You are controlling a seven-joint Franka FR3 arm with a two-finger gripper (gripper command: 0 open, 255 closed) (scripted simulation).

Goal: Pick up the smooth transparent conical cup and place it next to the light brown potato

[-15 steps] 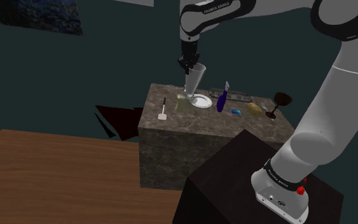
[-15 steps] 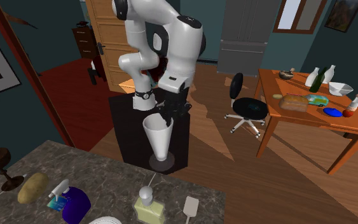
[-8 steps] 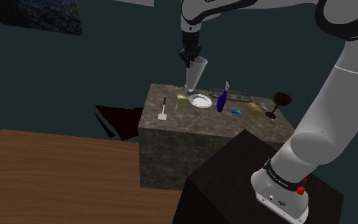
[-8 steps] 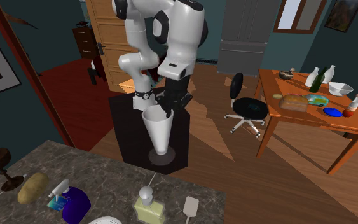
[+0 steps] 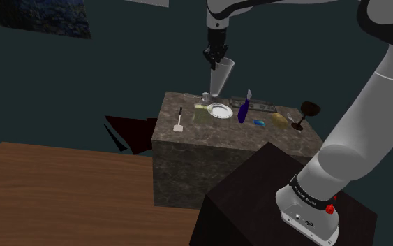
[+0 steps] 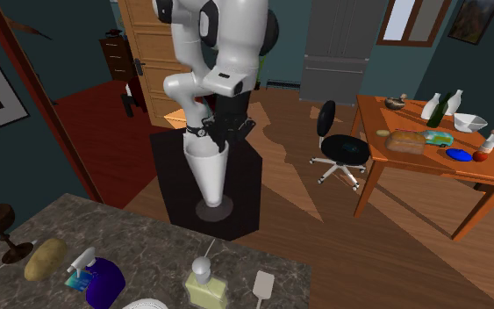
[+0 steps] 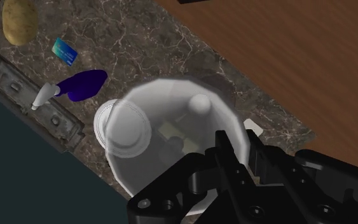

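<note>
The clear conical cup (image 5: 220, 77) hangs in the air above the far side of the stone counter (image 5: 188, 150), narrow foot pointing down. My gripper (image 5: 217, 59) is shut on its rim from above. In the second exterior view the cup (image 6: 208, 171) hangs below the gripper (image 6: 222, 132), well off the counter. Through the wrist camera I look into the cup's wide mouth (image 7: 171, 127), with the gripper (image 7: 225, 151) clasping its wall. The light brown potato (image 5: 279, 118) (image 6: 46, 257) (image 7: 17, 22) lies on the counter towards the shoulder view's right, apart from the cup.
On the counter lie a white plate (image 5: 220, 110), a blue spray bottle (image 5: 243, 110), a small blue card (image 5: 260, 123), a dark goblet (image 5: 306, 112), a spatula (image 5: 179, 124) and a pale soap bottle (image 6: 204, 283). A grey tray (image 7: 25, 95) runs along the far edge.
The gripper has risen with the cup held in it and drifted slightly to the shoulder view's right. Things on the counter have stayed put.
</note>
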